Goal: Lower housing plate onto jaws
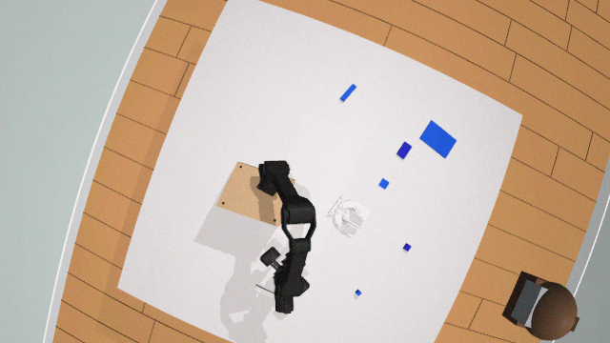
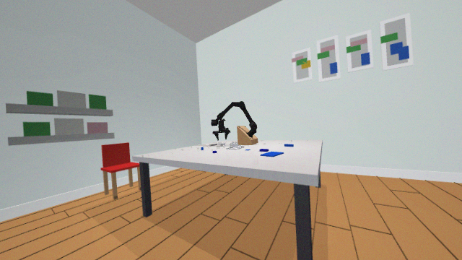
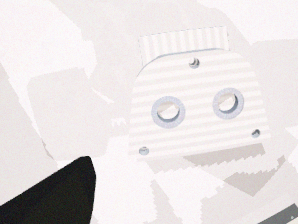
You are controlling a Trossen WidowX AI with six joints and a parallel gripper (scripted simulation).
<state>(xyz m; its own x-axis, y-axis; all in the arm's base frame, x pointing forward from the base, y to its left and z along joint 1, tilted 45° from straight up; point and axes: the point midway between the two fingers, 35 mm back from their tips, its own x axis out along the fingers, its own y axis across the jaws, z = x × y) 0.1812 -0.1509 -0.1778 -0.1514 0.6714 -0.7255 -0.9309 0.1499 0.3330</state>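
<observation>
A pale, ribbed plate (image 3: 199, 86), which looks like the housing plate, has a rounded top edge, two ringed holes and three small screws in the wrist view. A ribbed block (image 3: 185, 42) shows behind its top edge. In the top view the arm hides this spot. My gripper (image 2: 221, 139) is open and empty, pointing down above the table. One black finger (image 3: 57, 195) shows at the lower left of the wrist view, clear of the plate; the other finger is not seen there. Jaws and stubs cannot be made out, nor whether the plate sits level on them.
A wooden wedge block (image 1: 238, 195) (image 2: 245, 137) stands under the arm's base. A pale ring-like assembly (image 1: 351, 223) lies right of the arm. A large blue slab (image 1: 437, 139) (image 2: 272, 154) and several small blue blocks lie farther right. A dark grey bar (image 3: 281, 216) crosses the wrist view's lower right corner.
</observation>
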